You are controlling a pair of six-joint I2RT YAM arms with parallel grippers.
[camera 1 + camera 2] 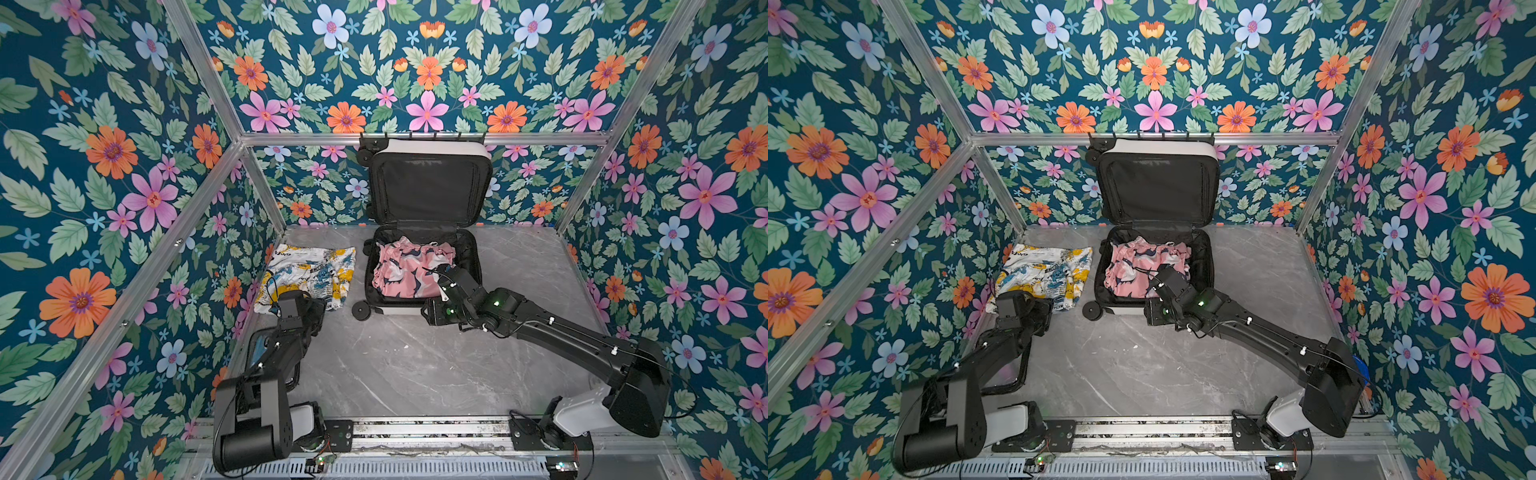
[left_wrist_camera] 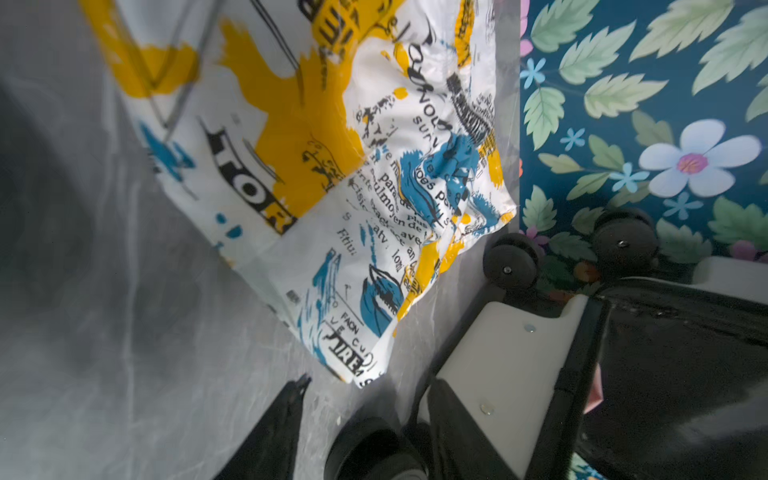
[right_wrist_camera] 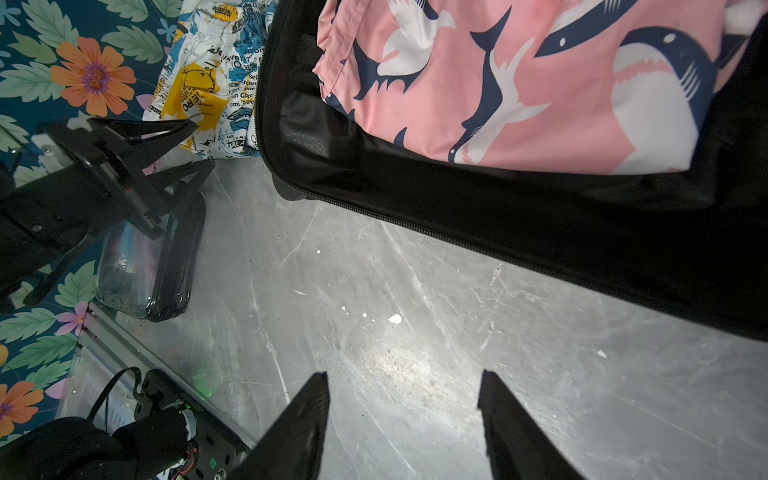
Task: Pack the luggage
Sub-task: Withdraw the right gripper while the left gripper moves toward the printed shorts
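Right wrist view: the luggage (image 3: 540, 216) lies open just beyond the right gripper (image 3: 403, 376), whose jaws stand wide and empty; a pink shark-print garment (image 3: 519, 104) lies inside. The left gripper (image 3: 201, 143) hangs by the printed cloth (image 3: 199, 83), jaws apart, empty.

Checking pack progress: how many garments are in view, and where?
2. Pink shark-print shorts lie inside the open luggage, in its lower half. A yellow-and-blue printed garment lies on the table, left of the luggage. Others may be hidden under the shorts.

Pink shark-print cloth (image 1: 399, 270), white luggage (image 1: 436, 147)
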